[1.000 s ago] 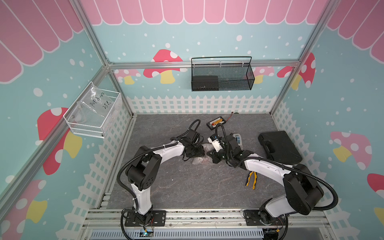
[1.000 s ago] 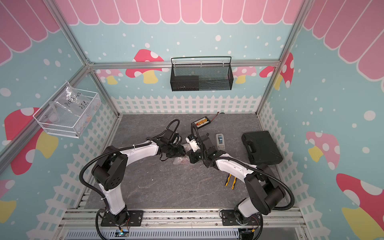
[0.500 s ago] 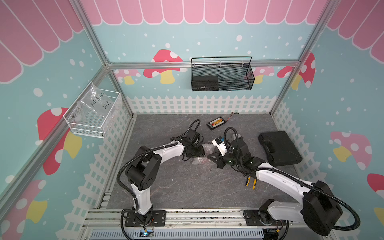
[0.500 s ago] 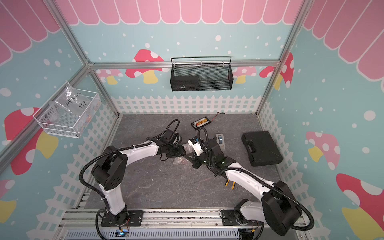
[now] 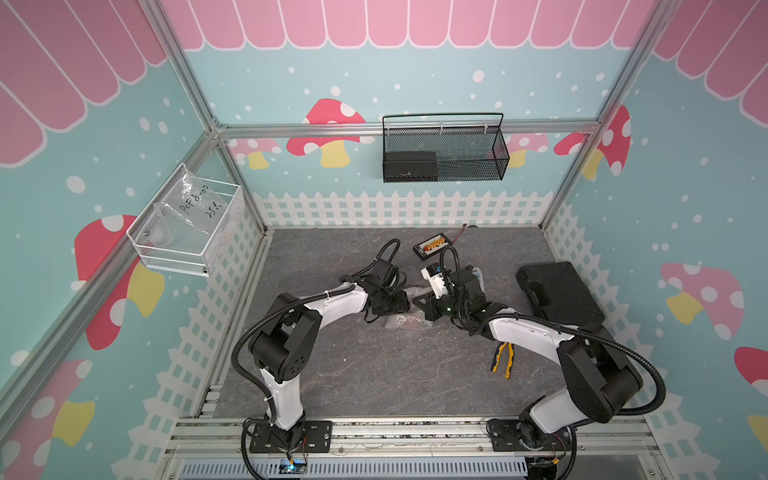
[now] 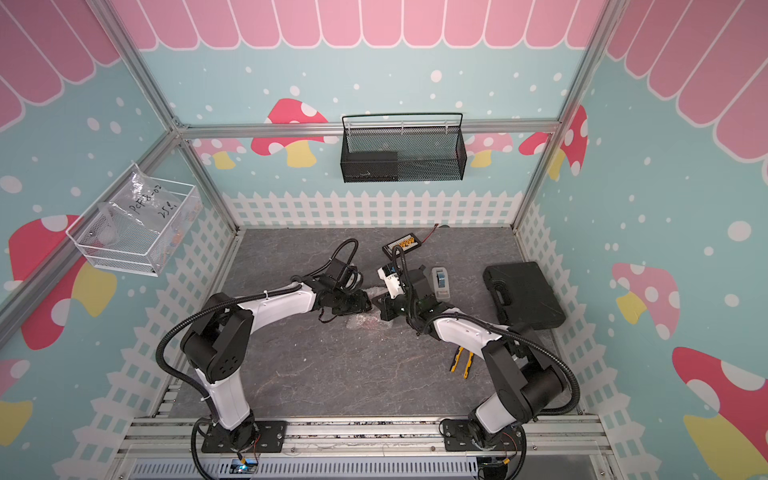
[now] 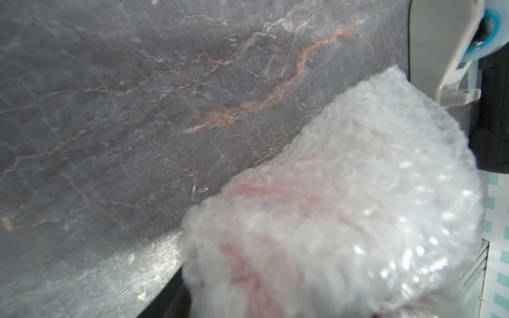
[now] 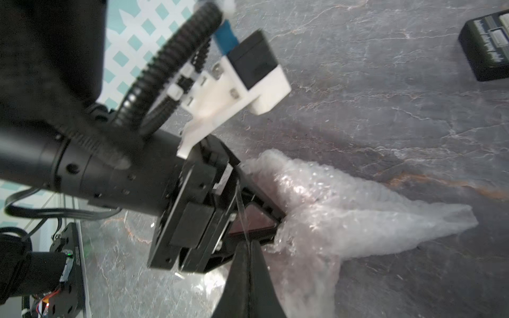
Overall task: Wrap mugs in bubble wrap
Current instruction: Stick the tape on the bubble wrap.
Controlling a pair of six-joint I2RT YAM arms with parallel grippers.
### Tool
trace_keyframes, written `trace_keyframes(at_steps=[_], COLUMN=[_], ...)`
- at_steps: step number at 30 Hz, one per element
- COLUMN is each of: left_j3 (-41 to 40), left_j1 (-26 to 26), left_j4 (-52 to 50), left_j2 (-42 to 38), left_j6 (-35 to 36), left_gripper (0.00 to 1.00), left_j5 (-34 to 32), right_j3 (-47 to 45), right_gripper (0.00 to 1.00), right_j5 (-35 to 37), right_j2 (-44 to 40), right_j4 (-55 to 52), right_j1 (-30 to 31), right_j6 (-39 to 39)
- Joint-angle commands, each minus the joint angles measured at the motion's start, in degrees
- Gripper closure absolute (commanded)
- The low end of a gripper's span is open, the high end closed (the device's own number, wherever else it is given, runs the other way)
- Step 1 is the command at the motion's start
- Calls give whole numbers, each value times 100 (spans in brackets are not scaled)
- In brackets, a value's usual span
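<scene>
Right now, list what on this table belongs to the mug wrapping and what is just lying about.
Job: small red mug; translucent bubble wrap sheet bunched around it.
Lying about: black plastic case; yellow-handled pliers; flat black board with orange connectors; small grey-and-blue device.

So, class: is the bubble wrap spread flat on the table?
No, the bubble wrap is crumpled into a lumpy bundle.

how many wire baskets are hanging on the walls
2: a white basket on the left wall, holding a clear labelled bag, and a black basket on the back wall, with a dark box inside. None seems hidden.
</scene>
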Motion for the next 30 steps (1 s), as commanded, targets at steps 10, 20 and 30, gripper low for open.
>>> trace_keyframes(at_steps=[10,20,30], left_j3=[-168,-386,-783], left_j1=[-38,-23,298], left_j4=[256,438,562], left_j2=[-237,-443,-1239], left_j6=[-2,-105,-108], left_gripper=[43,42,27], left_j5=[113,46,36], right_j3=[606,326,298], right_gripper=[100,100,100], right_j5=[73,143,166], right_j2=[858,883,918], right_j4=[624,633,680], right_j1=[-71,-114,-98], right_j6=[997,1509,1494])
